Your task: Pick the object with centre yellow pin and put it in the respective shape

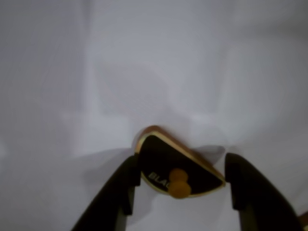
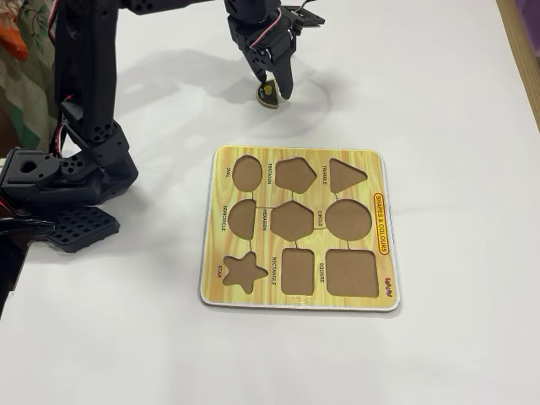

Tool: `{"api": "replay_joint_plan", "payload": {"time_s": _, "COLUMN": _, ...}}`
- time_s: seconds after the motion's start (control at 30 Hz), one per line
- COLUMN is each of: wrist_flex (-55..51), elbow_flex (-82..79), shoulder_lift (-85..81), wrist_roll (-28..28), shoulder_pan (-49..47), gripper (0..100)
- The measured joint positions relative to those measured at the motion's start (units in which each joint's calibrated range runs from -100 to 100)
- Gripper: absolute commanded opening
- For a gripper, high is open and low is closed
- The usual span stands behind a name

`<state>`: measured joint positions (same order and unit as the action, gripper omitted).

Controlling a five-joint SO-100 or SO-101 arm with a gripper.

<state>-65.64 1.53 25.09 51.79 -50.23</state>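
Jaws of the gripper (image 1: pixel 180 180) stand open astride the black semicircle piece (image 1: pixel 166 163); nothing grasped yet, and the semicircle cutout (image 2: pixel 242 217) remains empty

arm: reaching far over table | gripper (image 2: pixel 270 91): pointing down, jaws apart (black fingers)

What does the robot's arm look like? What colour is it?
The arm is all black plastic, blocky, with rows of small holes in its parts. Thin red wires run along it. Its gripper has two black fingers that narrow towards the tips.
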Motion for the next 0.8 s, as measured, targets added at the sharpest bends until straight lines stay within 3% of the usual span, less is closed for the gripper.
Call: {"api": "replay_joint_plan", "payload": {"time_s": 0.8, "wrist_flex": -6.0, "elbow_flex": -0.6, "shoulder_lift": -2.1, "wrist_roll": 0.0, "shoulder_pan": 0.2, "gripper": 20}}
